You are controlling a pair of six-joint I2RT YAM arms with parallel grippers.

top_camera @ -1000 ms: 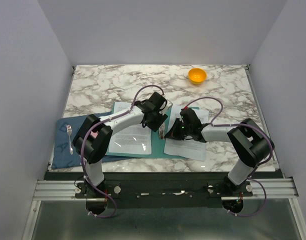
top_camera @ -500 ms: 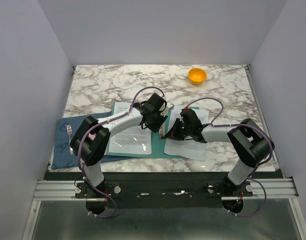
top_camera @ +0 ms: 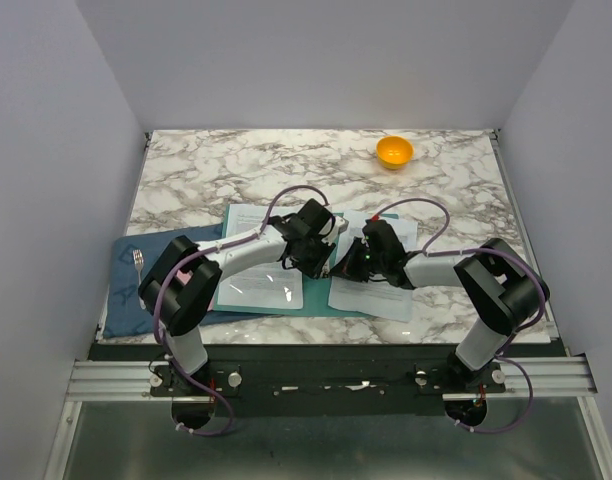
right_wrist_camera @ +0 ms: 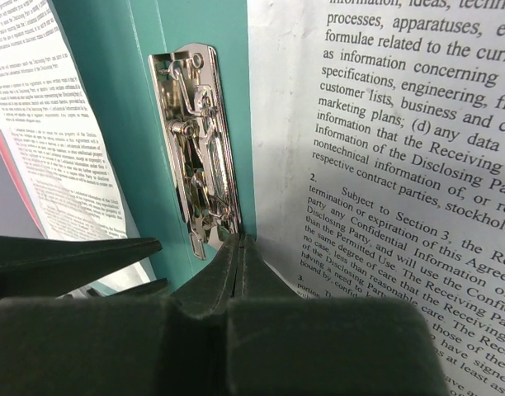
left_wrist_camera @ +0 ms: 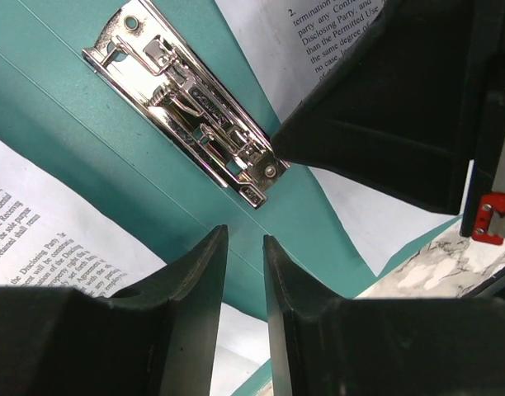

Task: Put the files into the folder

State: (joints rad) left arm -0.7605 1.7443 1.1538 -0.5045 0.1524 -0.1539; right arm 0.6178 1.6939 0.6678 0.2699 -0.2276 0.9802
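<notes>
on the white marble-patterned table (top_camera: 186, 170), toward 6 o'clock, the flat teal-green plastic folder (top_camera: 316, 303) lies open. white printed paper files (top_camera: 254, 285) lie on it at 9 and 3 o'clock of its spine. the left gripper (left_wrist_camera: 245, 241), fingers slightly apart, hovers near the small metal clip (left_wrist_camera: 186, 103). the right gripper (right_wrist_camera: 241, 241), fingers together, possibly pinches a sheet's edge.
</notes>
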